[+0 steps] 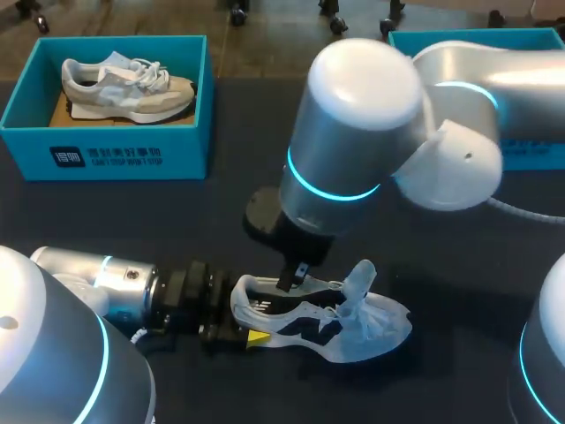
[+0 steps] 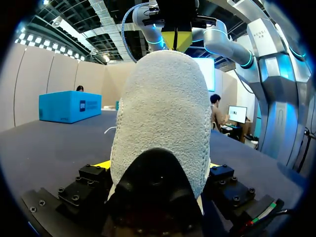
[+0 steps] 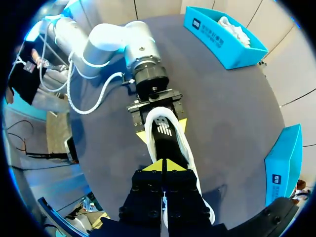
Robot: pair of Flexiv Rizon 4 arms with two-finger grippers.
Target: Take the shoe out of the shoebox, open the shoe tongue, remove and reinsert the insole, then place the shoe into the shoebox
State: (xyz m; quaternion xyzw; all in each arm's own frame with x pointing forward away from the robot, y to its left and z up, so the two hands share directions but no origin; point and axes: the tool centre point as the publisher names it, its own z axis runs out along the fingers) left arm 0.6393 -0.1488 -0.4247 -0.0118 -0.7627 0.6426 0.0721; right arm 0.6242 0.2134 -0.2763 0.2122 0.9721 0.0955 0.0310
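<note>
Left gripper (image 3: 162,129) is clamped on the heel of the white shoe (image 1: 353,331), one yellow-tipped finger on each side, and holds it upright on the dark table (image 1: 221,212) at the near middle, toe pointing right. Right gripper (image 3: 163,165) hangs straight down over the shoe's opening with its tips pressed together. Whether anything is pinched between them I cannot tell.

By my reading the task is near its middle. The shoe is out of a box and on the table, so the first step looks done. The tongue (image 1: 360,281) stands lifted toward the toe with the laces loose around it, so the shoe looks opened. The dark insole (image 3: 164,124) lies flat inside, and nothing here says whether it waits to be pulled out or has been put back. Placing the shoe into the shoebox is clearly left to do.

Two blue boxes stand on the table. The shoebox (image 1: 106,155) at the far left holds a beige and white sneaker (image 1: 124,84) sitting upright, toe to the right. The second box (image 1: 477,37) at the far right is mostly hidden behind the right arm, so its contents cannot be made out from above
</note>
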